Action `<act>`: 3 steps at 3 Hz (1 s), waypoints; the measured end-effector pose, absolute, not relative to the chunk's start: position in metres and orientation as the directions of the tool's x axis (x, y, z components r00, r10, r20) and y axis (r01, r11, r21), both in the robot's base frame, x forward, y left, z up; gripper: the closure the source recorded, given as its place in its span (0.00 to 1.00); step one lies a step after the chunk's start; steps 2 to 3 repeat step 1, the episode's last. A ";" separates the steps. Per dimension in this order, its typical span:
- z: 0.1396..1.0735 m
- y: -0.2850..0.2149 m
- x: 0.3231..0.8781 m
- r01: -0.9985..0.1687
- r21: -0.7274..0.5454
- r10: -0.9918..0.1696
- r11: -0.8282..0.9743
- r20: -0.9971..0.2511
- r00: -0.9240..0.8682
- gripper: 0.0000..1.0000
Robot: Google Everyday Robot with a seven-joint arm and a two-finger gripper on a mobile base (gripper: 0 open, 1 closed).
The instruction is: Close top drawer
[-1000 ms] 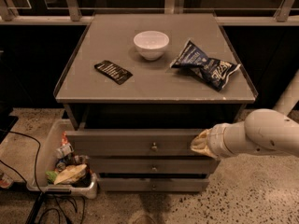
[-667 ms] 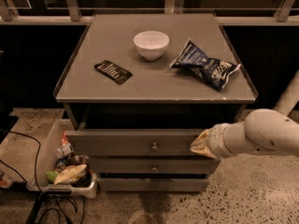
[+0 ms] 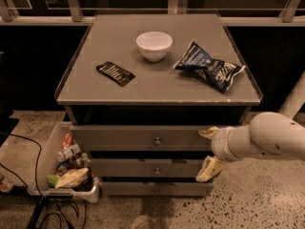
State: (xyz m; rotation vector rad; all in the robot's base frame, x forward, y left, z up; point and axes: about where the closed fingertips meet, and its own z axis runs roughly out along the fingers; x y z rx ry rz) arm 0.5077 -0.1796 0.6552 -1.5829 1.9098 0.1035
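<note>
Where the white arm crosses the right edge of the view, gripper (image 3: 208,150): at the right end of the drawer fronts, its two yellowish fingers (image 3: 208,133) spread apart one above the other, holding nothing.
Speckled stone floor (image 3: 248,204): below the fingers, nearest the camera.
Black cables (image 3: 38,209): on the floor, well to the left of the fingers and lower.
Bottom grey drawer (image 3: 143,188): below and left of the lower finger.
Middle grey drawer (image 3: 128,167): left of the lower finger, whose tip lies over its right end.
White plastic bin of snack packets (image 3: 64,193): well left of the fingers, beside the cabinet.
Wide, shallow grey top drawer with a flat front and small round metal knob (image 3: 119,137): just left of the upper finger, whose tip is at its right end; whether they touch cannot be told. A dark gap shows above its front.
Flat grey bench top (image 3: 143,87): above and beyond the fingers.
Black flat rectangular packet (image 3: 115,73): on the bench, up and far left of the fingers.
Dark blue crinkled chip bag (image 3: 209,69): on the bench, straight above the fingers.
Round white bowl (image 3: 154,45): on the bench, up and left, beyond the bag.
Metal railing (image 3: 74,4): farthest back.
</note>
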 end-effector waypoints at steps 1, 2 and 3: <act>0.655 -0.180 0.508 -0.904 -0.333 -0.853 0.269 -0.519 -0.063 0.00; 0.655 -0.180 0.508 -0.904 -0.333 -0.853 0.269 -0.519 -0.063 0.00; 0.655 -0.180 0.508 -0.904 -0.333 -0.853 0.269 -0.519 -0.063 0.00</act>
